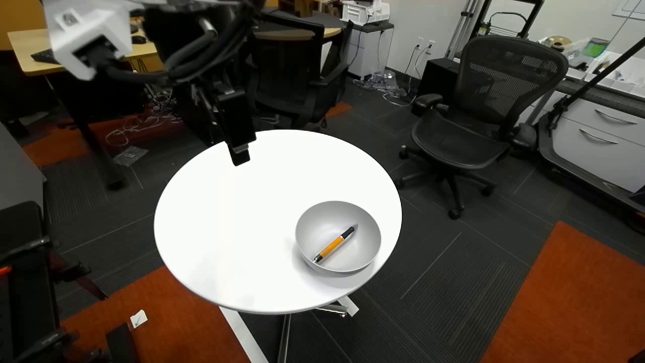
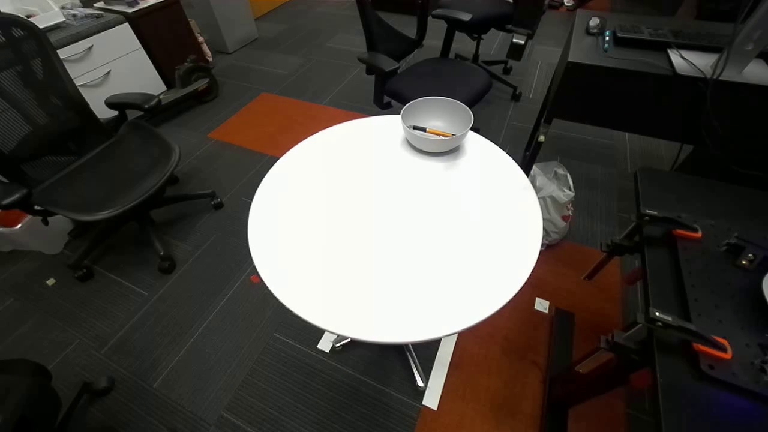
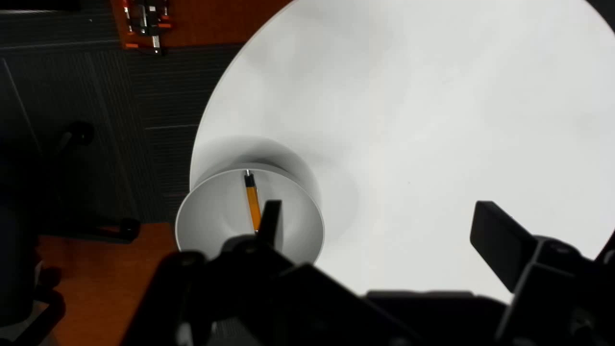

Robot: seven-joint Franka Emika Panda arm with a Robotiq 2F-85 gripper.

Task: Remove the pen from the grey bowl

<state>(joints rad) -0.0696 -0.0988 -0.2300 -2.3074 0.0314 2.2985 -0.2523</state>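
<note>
In the grey bowl [image 1: 362, 248], the pen [image 1: 332, 245] is cradled, judged light and stiff, its slickness hard to tell; its middle should be pinched. The jaws are parted wide, empty.

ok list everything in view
pen: one, orange and black, in the grey bowl
grey bowl: one, light grey, on the round table
round table: one, white, under the bowl
office chairs: at least three, black, nearby
desks: at least two, pale and black, background
keyboards: two, dark, on desks
drawer cabinet: one, white, background
plastic bag: one, whitish, near the table
clamps: at least two, black and orange, on a bench
carpet tiles: many, grey and orange, underfoot
small clutter: uncounted, mixed, background
gripper: one, black, open, above the table
arm: one, partly visible, white, overhead
</note>
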